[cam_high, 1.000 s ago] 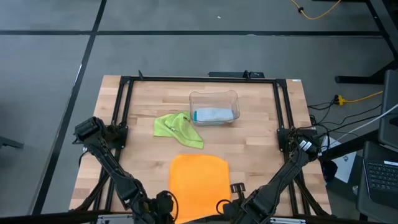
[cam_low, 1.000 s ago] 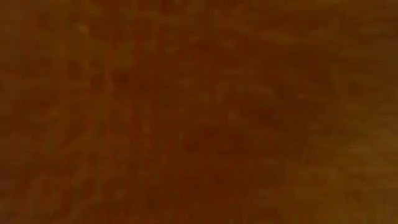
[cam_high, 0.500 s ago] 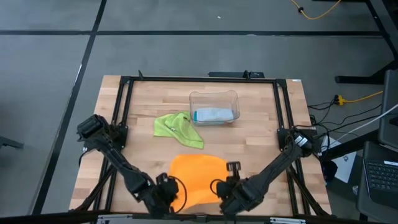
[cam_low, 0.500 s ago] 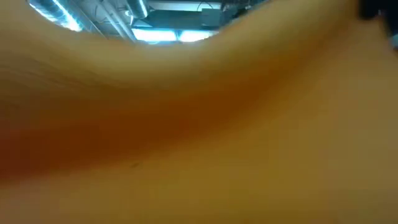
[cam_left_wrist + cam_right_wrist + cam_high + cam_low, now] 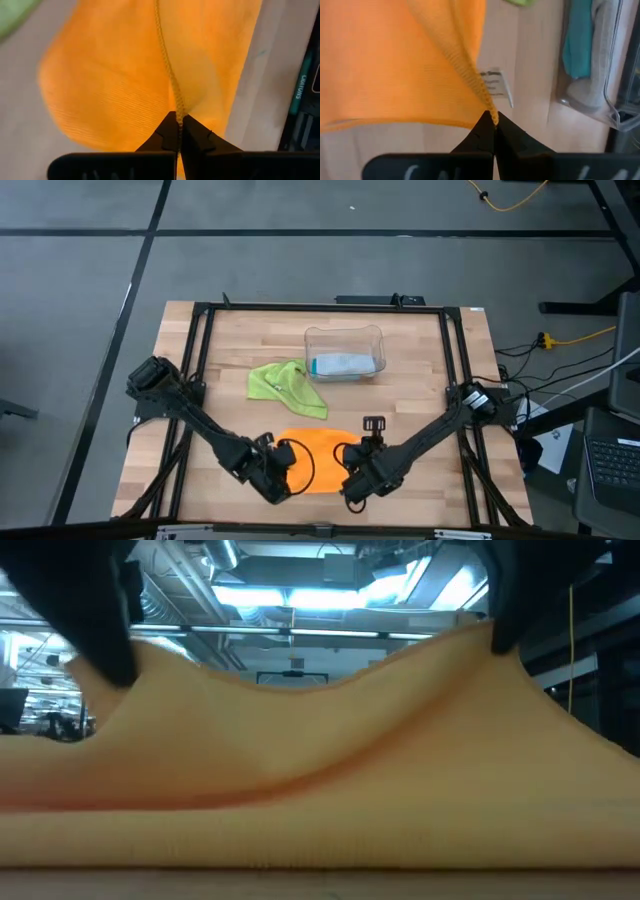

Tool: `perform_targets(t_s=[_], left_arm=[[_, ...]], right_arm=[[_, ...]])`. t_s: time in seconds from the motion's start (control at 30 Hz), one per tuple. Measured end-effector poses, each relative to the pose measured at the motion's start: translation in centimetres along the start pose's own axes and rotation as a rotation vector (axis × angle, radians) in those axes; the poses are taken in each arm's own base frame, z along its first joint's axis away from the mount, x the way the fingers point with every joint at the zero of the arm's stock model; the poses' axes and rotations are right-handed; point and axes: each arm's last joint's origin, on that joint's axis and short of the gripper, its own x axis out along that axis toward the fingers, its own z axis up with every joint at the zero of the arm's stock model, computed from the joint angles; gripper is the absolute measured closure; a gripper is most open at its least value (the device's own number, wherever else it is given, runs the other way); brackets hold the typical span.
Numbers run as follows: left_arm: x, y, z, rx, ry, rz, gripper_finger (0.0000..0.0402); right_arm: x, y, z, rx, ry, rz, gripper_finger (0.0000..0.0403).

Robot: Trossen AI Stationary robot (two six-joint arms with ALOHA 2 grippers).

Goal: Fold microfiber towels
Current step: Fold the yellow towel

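The orange towel [image 5: 318,452] lies at the table's near middle. Its far part rests on the wood, and its near edge [image 5: 300,740] is raised and sags between the two grippers. My left gripper [image 5: 284,478] and my right gripper [image 5: 351,480] are each shut on a near corner. A lime green towel [image 5: 285,385] lies crumpled farther back. The teal and pale grey-blue towels [image 5: 580,45] lie inside the clear bin [image 5: 344,352]. My left gripper pinches the orange towel's stitched edge [image 5: 174,106] at the near left corner between its two shut fingers, slanting down from the near side. That corner is lifted clear [image 5: 118,675], and the cloth falls away slack toward the table. My right gripper pinches the hemmed near right corner [image 5: 491,114] at its fingertips, slanting down from the near side. The corner is held up off the table [image 5: 492,638]. The cloth hangs slack from it, and a white label [image 5: 496,85] shows beside the hem.
A black metal frame [image 5: 200,350] runs round the tabletop. The clear bin stands at the far middle, the green towel to its left. Bare wood shows left and right of the orange towel. Cables lie on the floor at the right.
Both grippers have moved from the table's near edge toward the far edge and tipped further downward, staying shut. They have carried the orange towel's near edge up and over. Its far part has stayed on the table, and less of it now shows from above.
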Motion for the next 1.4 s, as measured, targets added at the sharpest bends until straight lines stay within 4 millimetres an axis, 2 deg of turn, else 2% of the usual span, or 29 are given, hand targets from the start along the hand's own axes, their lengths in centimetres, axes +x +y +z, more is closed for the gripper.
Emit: perform_targets(t_s=[0.2, 0.43, 0.63, 0.83, 1.07, 1.17, 1.4], left_arm=[[-1.2, 1.6, 1.0, -0.002, 0.008, 0.071, 0.0401], [-0.3, 3.0, 1.3, -0.007, 0.04, 0.183, 0.0402], [0.0, 3.6, 2.3, -0.039, 0.059, 0.183, 0.0401], [0.0, 4.1, 2.2, -0.038, 0.112, 0.202, 0.0402], [-0.3, 5.0, 1.9, 0.004, 0.107, 0.323, 0.0399], [-0.2, 5.2, 2.0, -0.001, 0.107, 0.328, 0.0382], [-0.1, 5.4, 2.3, -0.018, 0.109, 0.332, 0.0314]], right_arm=[[1.1, -0.6, 0.3, 0.013, 0.009, -0.027, 0.0402], [3.5, -1.2, 0.1, 0.021, 0.072, -0.065, 0.0402], [5.2, -1.5, 0.6, 0.052, 0.059, -0.049, 0.0402], [5.7, -1.4, 0.6, 0.05, 0.057, -0.024, 0.0401], [5.7, -1.4, 0.7, 0.052, 0.057, -0.021, 0.0369], [5.7, -1.4, 0.7, 0.054, 0.058, -0.021, 0.0359], [5.7, -1.4, 0.6, 0.05, 0.063, -0.021, 0.0346]])
